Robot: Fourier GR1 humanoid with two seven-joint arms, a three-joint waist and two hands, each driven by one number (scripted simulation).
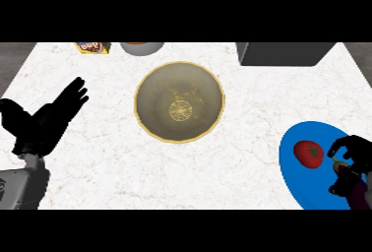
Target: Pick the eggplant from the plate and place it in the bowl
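Tomato beside right hand

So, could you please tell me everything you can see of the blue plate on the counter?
The blue plate is a plain, smooth, glossy-looking round dish lying flat on the white marbled counter at the view's lower right, its right part cut off by the picture's edge. A red tomato with a green stem lies on its upper part. The right hand is curled above its right side, round something purple and mostly hidden. The bowl stands apart, to its upper left.

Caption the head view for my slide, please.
Right hand curls on the eggplant over the blue plate, beside a tomato; bowl waits.
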